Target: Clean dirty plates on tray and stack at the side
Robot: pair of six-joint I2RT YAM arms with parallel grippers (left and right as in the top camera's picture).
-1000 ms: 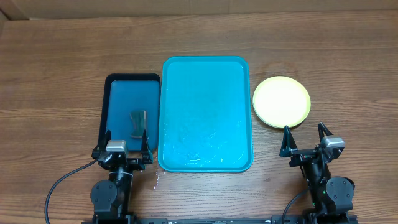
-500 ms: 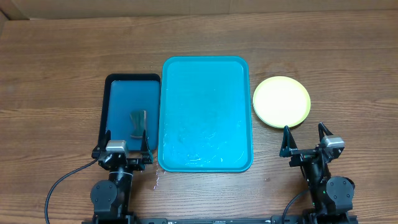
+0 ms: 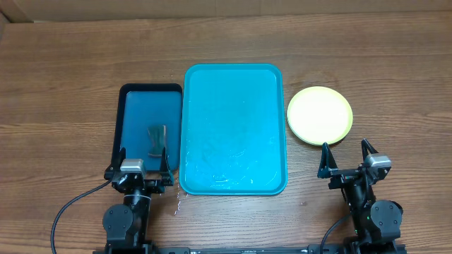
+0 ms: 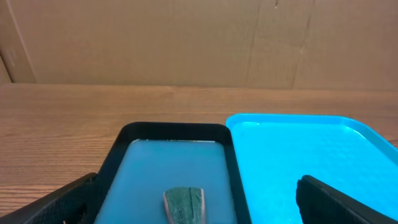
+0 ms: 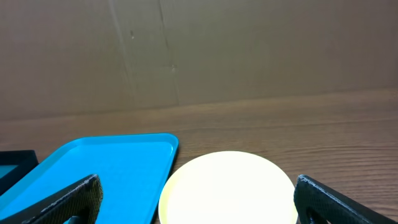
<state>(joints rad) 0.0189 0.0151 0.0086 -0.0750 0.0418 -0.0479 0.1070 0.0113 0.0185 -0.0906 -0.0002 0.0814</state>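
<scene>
Plates (image 3: 319, 115): small, round, plastic, lime-green rim, pale centre. Only one face shows from above, so I cannot tell how many sit under it. Neither arm holds one.

Left gripper (image 3: 143, 159): jaws spread fully, nothing between them. Right gripper (image 3: 345, 156): likewise wide apart and empty. Both hover well above the table at its near edge.

Just ahead of the left jaws is a small dark-blue black-rimmed tray (image 3: 141, 106) holding a grey-green sponge (image 3: 157, 138). Just ahead of the right jaws is the plate, on the wooden table (image 3: 70, 63) beside the large turquoise rectangular plastic tray (image 3: 233, 106) and not touching it. That tray carries no plates, only wet streaks.

I judge the task near done. Risks: a forward reach by the right arm could clip the rim and skew the stack. Smears on any hidden plates would go unchecked.
</scene>
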